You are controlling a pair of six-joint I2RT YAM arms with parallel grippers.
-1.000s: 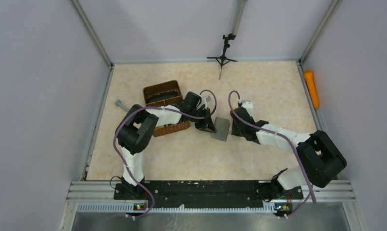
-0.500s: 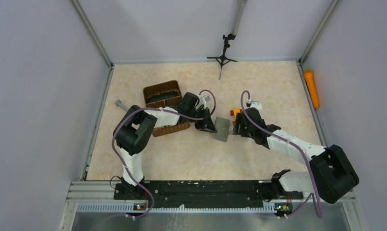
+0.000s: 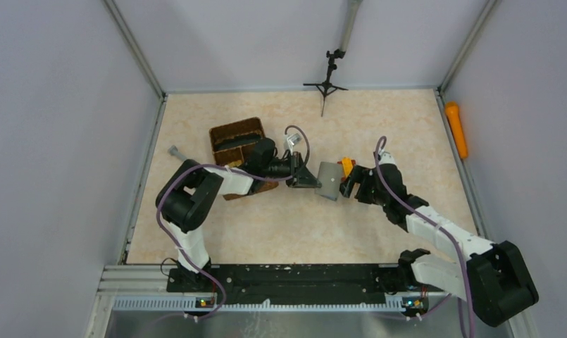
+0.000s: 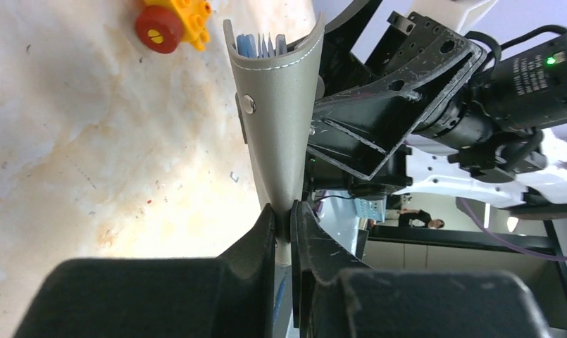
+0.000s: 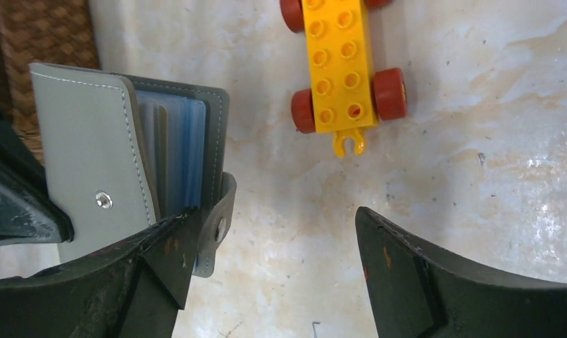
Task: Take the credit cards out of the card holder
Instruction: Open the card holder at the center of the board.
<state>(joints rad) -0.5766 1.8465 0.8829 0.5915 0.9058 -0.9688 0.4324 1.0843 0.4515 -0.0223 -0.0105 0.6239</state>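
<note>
- Left fingers (image 4: 256, 246) pinch the card holder (image 4: 277, 105) by one edge, closed tight on it.
- Right fingers (image 5: 407, 282) stand wide apart, gripping nothing, one against its snap flap.
- The card holder sits between both arms, near the yellow toy brick (image 5: 340, 67) on the worktop (image 5: 491, 141).

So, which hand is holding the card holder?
The left hand, shut on the edge of the grey card holder; the right hand stands open beside it.

Overhead view; close wrist views share card holder (image 5: 90, 155).

The card holder (image 5: 90, 162) is grey with blue sleeves (image 5: 189, 151), the toy brick (image 5: 337, 67) yellow with red wheels (image 5: 389, 93).
</note>
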